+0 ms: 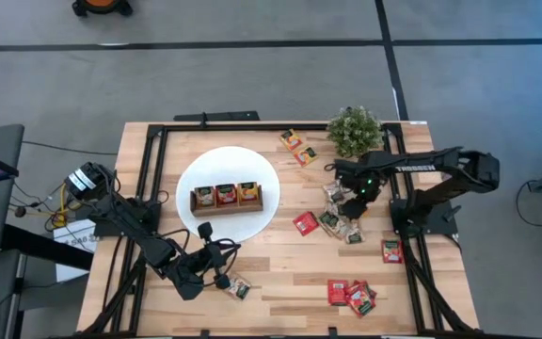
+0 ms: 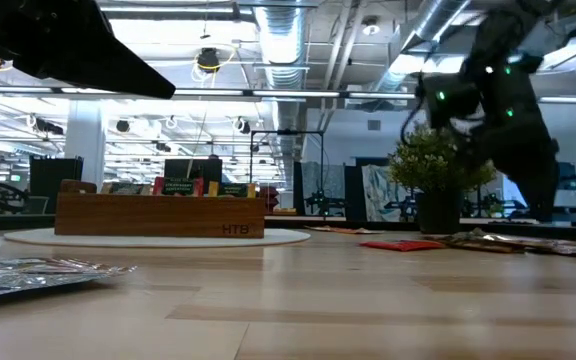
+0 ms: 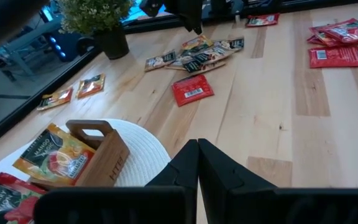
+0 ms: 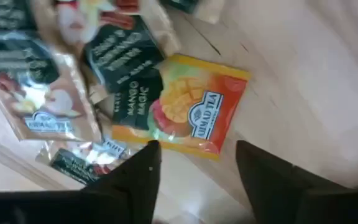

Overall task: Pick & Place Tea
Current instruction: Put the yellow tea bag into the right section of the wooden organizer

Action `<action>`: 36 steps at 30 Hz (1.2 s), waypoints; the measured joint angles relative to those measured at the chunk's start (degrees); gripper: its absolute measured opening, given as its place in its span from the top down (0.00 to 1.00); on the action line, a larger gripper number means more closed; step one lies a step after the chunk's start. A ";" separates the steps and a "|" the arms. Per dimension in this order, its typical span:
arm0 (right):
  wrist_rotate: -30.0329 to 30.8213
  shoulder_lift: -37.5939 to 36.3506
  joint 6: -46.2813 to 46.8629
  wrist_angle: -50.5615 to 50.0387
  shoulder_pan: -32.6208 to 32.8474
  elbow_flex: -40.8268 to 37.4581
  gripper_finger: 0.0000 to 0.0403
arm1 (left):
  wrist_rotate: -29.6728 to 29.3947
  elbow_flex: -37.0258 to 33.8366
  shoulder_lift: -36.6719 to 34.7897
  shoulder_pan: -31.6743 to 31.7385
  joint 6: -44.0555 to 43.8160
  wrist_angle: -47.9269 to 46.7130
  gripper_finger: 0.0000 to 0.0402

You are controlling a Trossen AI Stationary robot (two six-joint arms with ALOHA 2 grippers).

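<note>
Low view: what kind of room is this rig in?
Probably an open lab or workshop: exposed ceiling ducts and strip lights, more frames and screens behind the potted plant, bare grey floor around the table.

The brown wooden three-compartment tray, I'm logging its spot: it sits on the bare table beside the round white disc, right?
Not quite. The high view shows the brown wooden three-compartment tray standing on the round white disc, not on the bare table beside it.

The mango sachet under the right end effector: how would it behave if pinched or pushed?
The mango sachet lies flat among overlapping sachets, so it probably is thin, light and floppy. Its glossy face suggests it may slide on the table rather than lift. The right end effector hovers open above it.
</note>
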 joint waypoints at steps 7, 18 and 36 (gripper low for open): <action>-8.14 0.30 -1.69 8.13 -9.43 -5.65 0.47 | 0.48 0.00 0.00 0.00 -0.02 0.03 1.00; -7.10 2.79 -2.66 9.58 -9.44 -6.44 0.86 | 0.55 0.00 0.00 0.00 -0.02 0.17 1.00; 5.14 -25.05 17.76 23.32 14.82 -7.23 1.00 | 3.05 0.00 0.00 3.65 -4.41 5.37 0.99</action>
